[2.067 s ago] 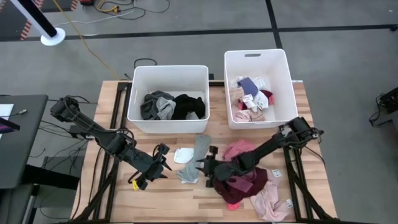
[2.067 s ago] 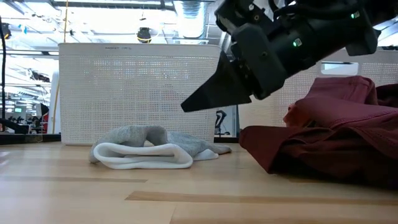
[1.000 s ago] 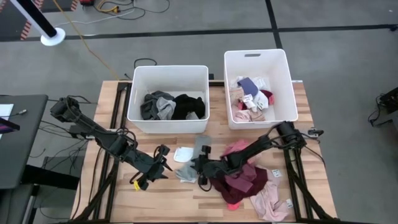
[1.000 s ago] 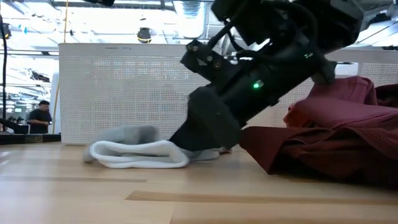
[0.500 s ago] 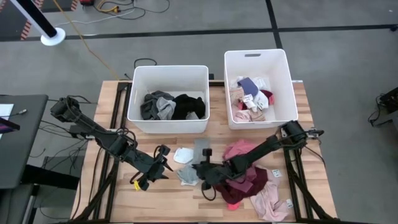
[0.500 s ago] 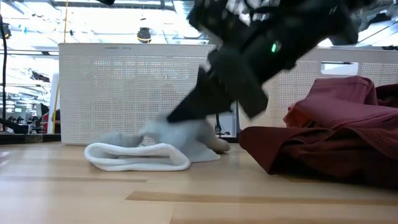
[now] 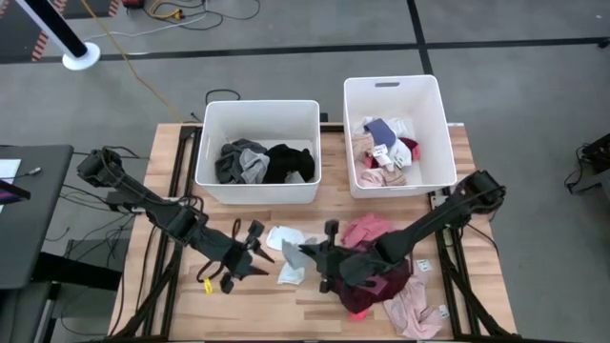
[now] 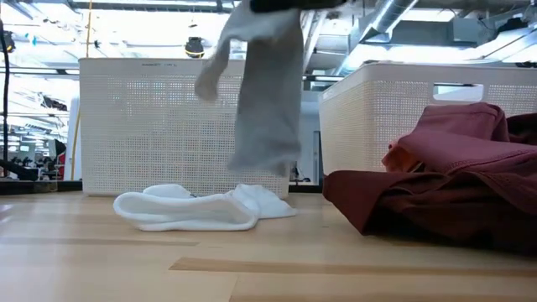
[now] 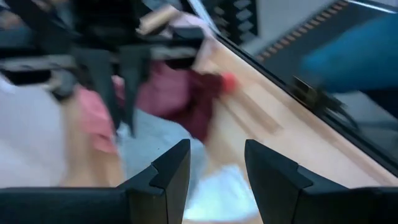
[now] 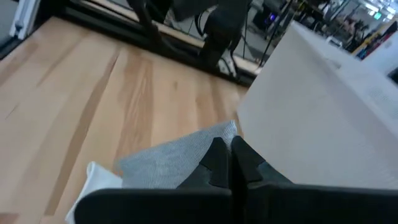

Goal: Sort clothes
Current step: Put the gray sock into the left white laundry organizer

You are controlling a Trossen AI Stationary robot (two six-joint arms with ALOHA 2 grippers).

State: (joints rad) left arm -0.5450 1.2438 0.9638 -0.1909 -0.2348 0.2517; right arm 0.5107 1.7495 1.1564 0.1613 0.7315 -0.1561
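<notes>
Right jaws (image 10: 227, 158): pinched shut on the grey sock (image 8: 267, 92), which hangs below them, off the tabletop (image 8: 277, 260).
White sock (image 8: 189, 211): on the tabletop, under the hanging sock.
Left jaws (image 9: 214, 168): parted, empty, near the socks.
Maroon garment (image 8: 453, 184): beside the right jaws.

the room was evenly bright, lit from ceiling lamps (image 8: 195, 44) that glared white across the low view. shadows on the bench (image 7: 286, 295) lay soft and short. the left wrist view was smeared with motion blur; the right wrist view was softly unfocused.
</notes>
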